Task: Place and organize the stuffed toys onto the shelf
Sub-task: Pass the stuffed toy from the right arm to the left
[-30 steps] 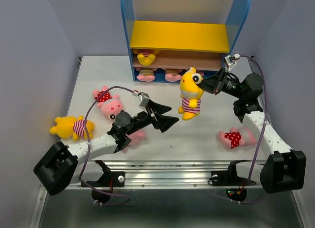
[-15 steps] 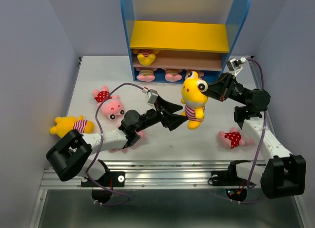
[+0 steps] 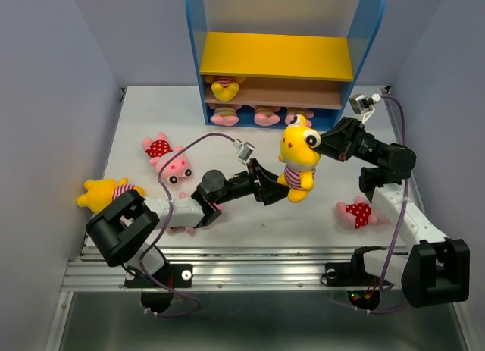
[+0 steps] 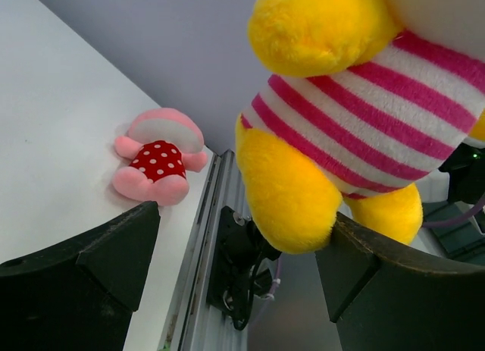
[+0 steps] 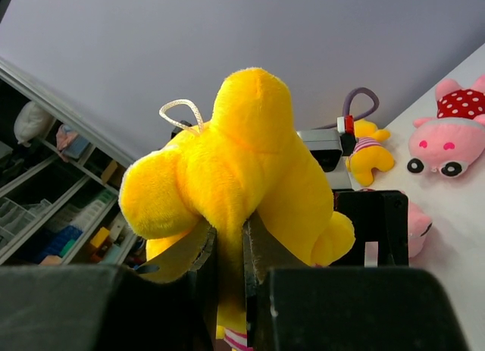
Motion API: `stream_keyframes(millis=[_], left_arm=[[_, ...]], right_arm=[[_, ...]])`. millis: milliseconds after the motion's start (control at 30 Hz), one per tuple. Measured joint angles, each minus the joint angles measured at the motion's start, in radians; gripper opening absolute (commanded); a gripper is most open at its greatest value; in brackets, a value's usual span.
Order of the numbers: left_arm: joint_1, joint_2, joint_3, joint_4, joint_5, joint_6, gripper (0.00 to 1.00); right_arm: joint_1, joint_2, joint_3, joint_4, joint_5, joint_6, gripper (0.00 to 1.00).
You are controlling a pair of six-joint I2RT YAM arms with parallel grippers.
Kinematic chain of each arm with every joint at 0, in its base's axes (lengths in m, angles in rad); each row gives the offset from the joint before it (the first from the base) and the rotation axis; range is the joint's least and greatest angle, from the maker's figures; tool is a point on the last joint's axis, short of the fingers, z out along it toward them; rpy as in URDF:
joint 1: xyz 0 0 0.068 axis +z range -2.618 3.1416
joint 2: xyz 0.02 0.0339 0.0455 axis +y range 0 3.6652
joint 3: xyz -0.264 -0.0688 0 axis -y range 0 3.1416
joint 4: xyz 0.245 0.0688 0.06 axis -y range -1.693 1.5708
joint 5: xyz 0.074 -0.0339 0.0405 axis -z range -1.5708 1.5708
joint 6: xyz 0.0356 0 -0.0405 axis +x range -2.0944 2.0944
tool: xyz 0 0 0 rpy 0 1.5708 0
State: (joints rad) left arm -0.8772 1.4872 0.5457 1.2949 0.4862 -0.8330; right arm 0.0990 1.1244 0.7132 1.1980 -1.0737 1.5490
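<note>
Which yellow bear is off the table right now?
The centre bear, hanging by its head from the right gripper. The left-edge bear lies on the table; the shelf bear lies on the middle board.

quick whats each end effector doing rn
Left end effector: open, straddling the yellow bear.
Right end effector: closed, holding the yellow bear's head.

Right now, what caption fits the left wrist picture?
Open left gripper straddles the striped yellow bear; dotted pink pig lies beyond.
</note>
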Motion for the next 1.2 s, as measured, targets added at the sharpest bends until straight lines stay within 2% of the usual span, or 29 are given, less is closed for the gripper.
stream_keyframes(millis=[633, 1000, 1200], left_arm=[[-0.011, -0.05, 0.0, -0.006, 0.003, -0.107, 0.9], [-0.036, -0.057, 0.033, -0.036, 0.008, -0.12, 0.89], [-0.05, -0.112, 0.044, -0.041, 0.01, -0.119, 0.89]], right_arm=[[0.0, -0.019, -0.01, 0.019, 0.005, -0.023, 0.01], [0.0, -0.054, -0.048, 0.045, 0.029, -0.007, 0.01], [-0.001, -0.058, -0.048, 0.068, 0.049, 0.021, 0.01]])
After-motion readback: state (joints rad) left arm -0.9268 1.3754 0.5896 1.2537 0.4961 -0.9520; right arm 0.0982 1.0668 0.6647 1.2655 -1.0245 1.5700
